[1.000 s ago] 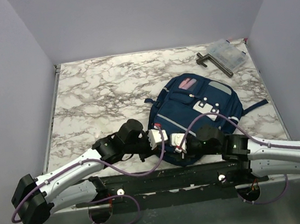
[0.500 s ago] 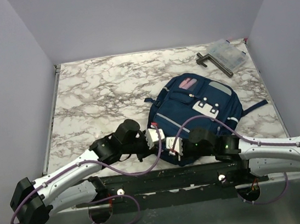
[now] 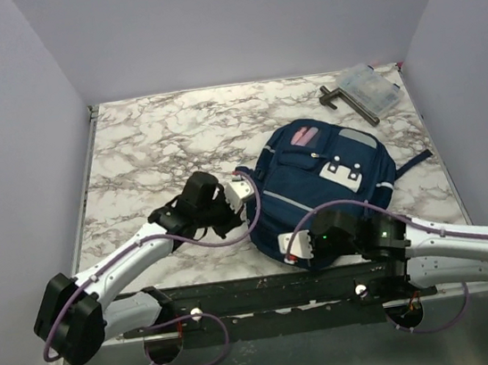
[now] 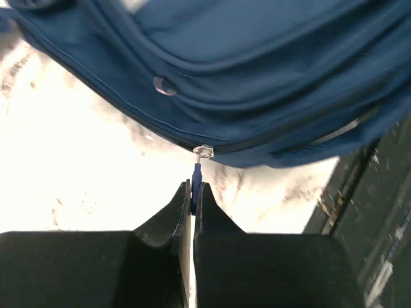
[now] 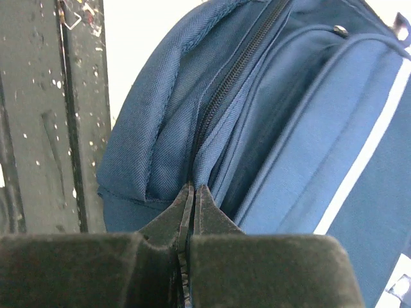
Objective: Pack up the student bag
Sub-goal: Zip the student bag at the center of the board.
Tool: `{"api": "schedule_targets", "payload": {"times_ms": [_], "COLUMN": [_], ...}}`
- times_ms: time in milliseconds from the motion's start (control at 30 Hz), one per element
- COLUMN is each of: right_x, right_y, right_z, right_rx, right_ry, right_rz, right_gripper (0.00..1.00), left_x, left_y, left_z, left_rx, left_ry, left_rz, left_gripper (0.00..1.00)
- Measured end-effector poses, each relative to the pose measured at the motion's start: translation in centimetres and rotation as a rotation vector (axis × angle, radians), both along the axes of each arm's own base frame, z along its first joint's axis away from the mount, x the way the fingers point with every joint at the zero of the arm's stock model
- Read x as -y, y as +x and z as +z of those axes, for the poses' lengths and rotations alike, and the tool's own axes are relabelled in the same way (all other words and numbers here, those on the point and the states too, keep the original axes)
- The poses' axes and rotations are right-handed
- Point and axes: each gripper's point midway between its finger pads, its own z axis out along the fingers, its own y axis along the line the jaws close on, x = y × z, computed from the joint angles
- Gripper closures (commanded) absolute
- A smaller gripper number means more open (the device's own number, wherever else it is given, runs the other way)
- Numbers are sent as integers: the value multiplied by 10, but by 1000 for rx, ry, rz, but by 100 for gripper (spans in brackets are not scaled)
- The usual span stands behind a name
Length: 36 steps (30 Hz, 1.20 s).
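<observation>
1. Bag (image 3: 325, 181): from above, it lies flat on the marble table (image 3: 150, 150), right of middle, with its near end at the table's front edge.
   - My left gripper (image 3: 246, 185) is at the bag's left side.
   - My right gripper (image 3: 281, 248) is at its near left corner.
   - A clear box (image 3: 369, 89) and a dark tool (image 3: 346, 101) lie in the far right corner, just beyond the bag.
2. Left wrist view: the bag (image 4: 257, 64) fills the top of the picture, with the table (image 4: 77, 160) below it.
   - My left gripper (image 4: 192, 189) is pressed together on the blue zip pull (image 4: 196, 176).
   - The pull hangs from a metal slider (image 4: 203, 152) at the bag's edge.
3. Right wrist view: my right gripper (image 5: 192, 189) is pinched shut on a fold of the bag (image 5: 308, 128).
   - The fold lies just beside the dark zip (image 5: 237, 70), which runs up and away from my fingertips.
   - A grey stripe (image 5: 366, 160) crosses the bag on the right.
   - The dark rail (image 5: 38, 115) is on the left.
</observation>
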Motion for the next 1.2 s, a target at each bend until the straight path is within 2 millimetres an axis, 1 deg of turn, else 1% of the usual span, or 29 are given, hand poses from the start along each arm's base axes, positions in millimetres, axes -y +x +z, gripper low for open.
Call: {"api": "schedule_targets", "payload": {"times_ms": [100, 133, 200, 233, 267, 300, 400, 467, 500, 567, 633, 700, 733, 800, 833, 867, 900, 933, 967, 1033, 1067, 1100, 1200], "right_x": [16, 21, 28, 31, 32, 31, 23, 10, 1, -15, -31, -50, -56, -68, -72, -76, -79, -81, -83, -83, -83, -81, -75], "right_y": [-2, -3, -4, -4, -4, -4, -3, 0, 3, 8, 12, 18, 20, 24, 25, 27, 28, 29, 30, 32, 33, 34, 35], "right_z": [14, 17, 22, 23, 23, 24, 26, 29, 32, 34, 33, 28, 26, 19, 17, 14, 13, 11, 10, 9, 10, 9, 12], "right_rx": [41, 53, 68, 71, 69, 66, 45, 36, 31, 18, 1, -18, -27, -44, -52, -58, -63, -66, -66, -54, -48, -40, -22], "right_ry": [25, 35, 44, 45, 49, 53, 89, 132, 165, 202, 228, 240, 240, 233, 229, 224, 219, 211, 205, 188, 181, 173, 157], "right_rz": [7, 9, 6, -2, -10, -15, -39, -61, -77, -95, -110, -130, -137, -151, -157, -161, -167, -169, -170, -167, -166, -170, -156], "right_gripper": [100, 93, 59, 50, 42, 38, 31, 30, 30, 30, 30, 30, 29, 29, 32, 38, 50, 67, 79, 87, 95, 99, 99], "left_x": [4, 8, 15, 23, 26, 34, 53, 62, 64, 64, 62, 59, 58, 58, 58, 59, 59, 60, 60, 59, 59, 58, 51], "left_y": [23, 34, 43, 43, 44, 40, 24, 11, 4, -7, -13, -18, -20, -21, -22, -23, -23, -22, -22, -21, -19, -17, -3], "left_z": [5, 7, 10, 12, 14, 18, 28, 33, 34, 37, 37, 37, 36, 36, 37, 37, 38, 39, 39, 39, 39, 39, 38], "left_rx": [-11, -19, -33, -42, -39, -36, -50, -70, -83, -100, -111, -121, -125, -131, -135, -137, -137, -137, -139, -143, -148, -151, -175], "left_ry": [-4, -7, -19, -29, -34, -43, -85, -118, -136, -168, -184, -198, -204, -212, -217, -221, -226, -229, -232, -233, -234, -238, -257], "left_rz": [32, 44, 38, 16, 7, -16, -70, -90, -94, -93, -87, -79, -79, -77, -77, -78, -79, -77, -73, -62, -51, -36, 33], "left_gripper": [100, 100, 100, 100, 100, 100, 100, 100, 100, 100, 100, 100, 100, 100, 100, 100, 100, 100, 100, 100, 100, 100, 100]}}
